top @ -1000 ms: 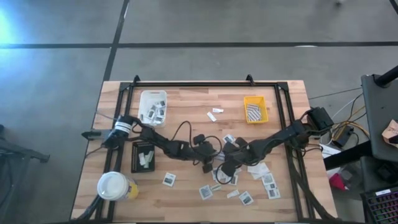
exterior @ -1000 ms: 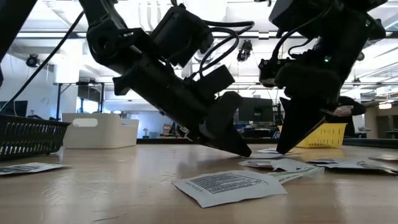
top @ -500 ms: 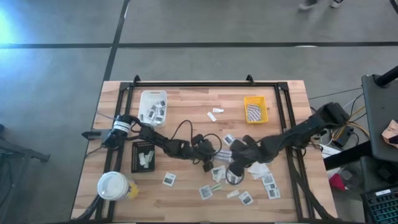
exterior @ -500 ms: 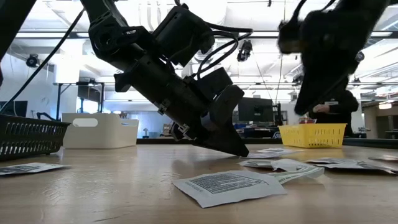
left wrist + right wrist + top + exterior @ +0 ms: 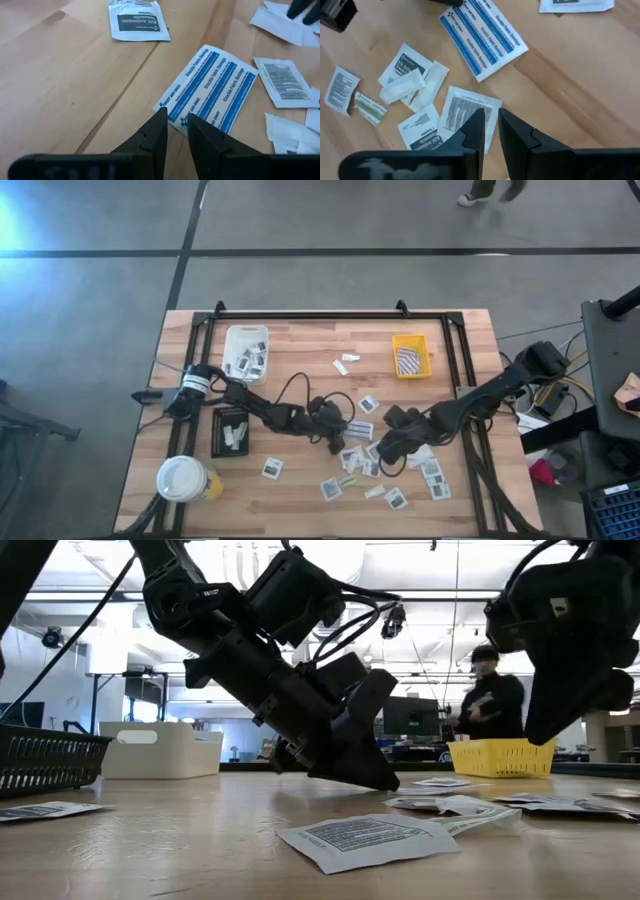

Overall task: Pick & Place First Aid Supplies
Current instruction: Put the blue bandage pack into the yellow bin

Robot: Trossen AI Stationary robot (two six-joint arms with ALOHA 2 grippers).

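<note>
Jaws of both arms low over packet-strewn wooden table [image 5: 300,360], workshop behind

your left arm reaches in from nine o'clock, bent low across the middle. its left gripper [image 5: 175,122] points down near the centre, tips close to the wood, fingers with just a thin gap between them. your right arm comes in from three o'clock. its right gripper [image 5: 491,117] hangs higher up, fingers also just a thin gap apart, holding nothing.

White packets [image 5: 396,498] (one blue-striped [image 5: 209,88]) lie scattered flat.
</note>
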